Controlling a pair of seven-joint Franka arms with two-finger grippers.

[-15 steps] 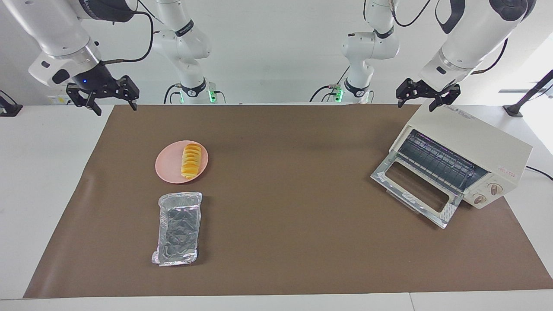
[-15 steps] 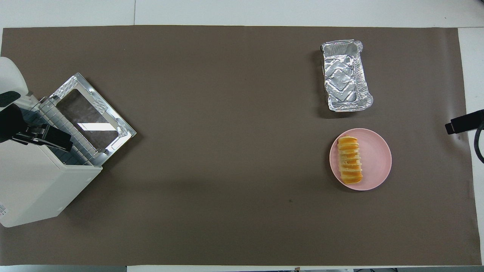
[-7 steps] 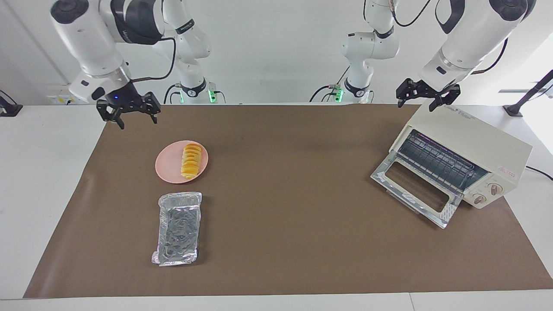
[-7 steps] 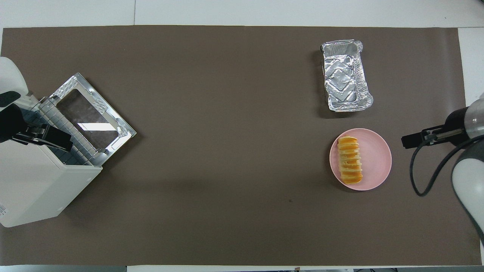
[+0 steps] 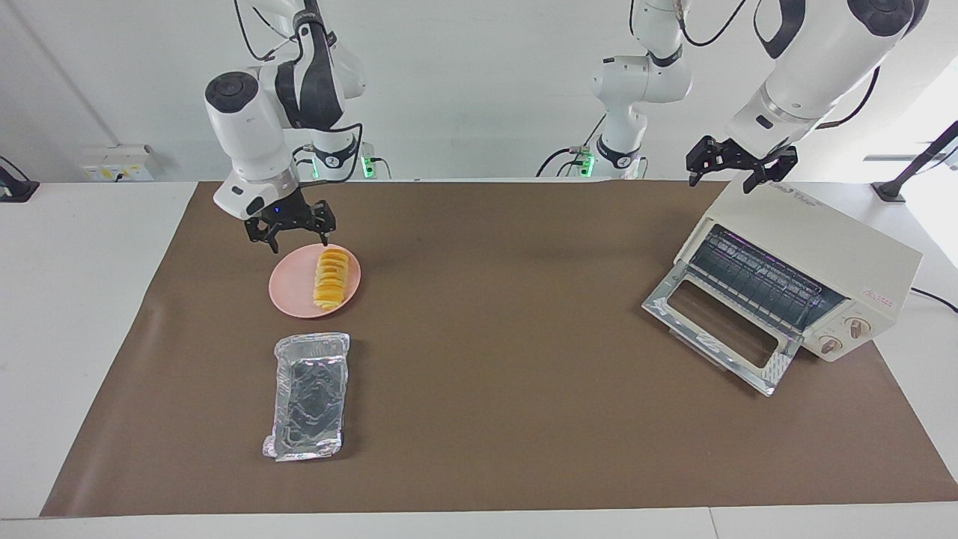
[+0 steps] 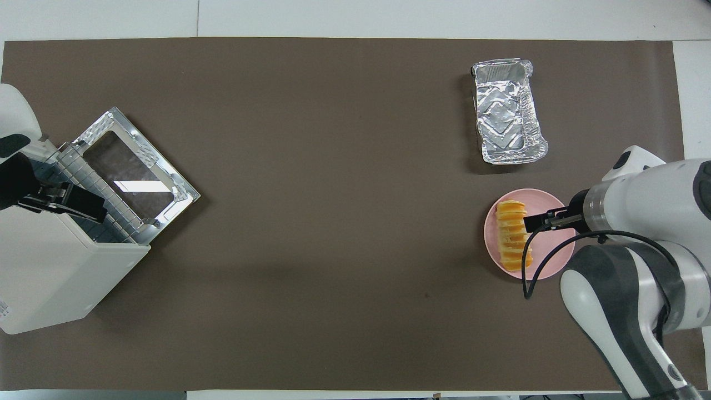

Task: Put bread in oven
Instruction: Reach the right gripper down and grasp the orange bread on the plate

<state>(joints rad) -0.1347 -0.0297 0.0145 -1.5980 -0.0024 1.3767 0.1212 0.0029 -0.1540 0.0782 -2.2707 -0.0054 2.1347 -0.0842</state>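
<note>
The bread (image 5: 331, 279), a golden ridged loaf, lies on a round pink plate (image 5: 292, 290) toward the right arm's end of the table. My right gripper (image 5: 298, 241) hangs open well above the plate's rim on the robots' side, not touching the loaf. In the overhead view it (image 6: 531, 223) overlaps the bread (image 6: 510, 236). The cream oven (image 5: 823, 247) stands at the left arm's end with its glass door (image 5: 720, 338) dropped open and the wire rack showing. My left gripper (image 5: 737, 178) waits open over the oven's top corner.
A crinkled silver foil tray (image 5: 308, 395) lies empty, farther from the robots than the plate and close to it. A brown mat (image 5: 509, 389) covers the table. The right arm's forearm and cable (image 6: 627, 278) hang over the mat beside the plate.
My right arm has swung in from the table's end and come down over the plate, still open. The left arm, bread and oven have not moved.
</note>
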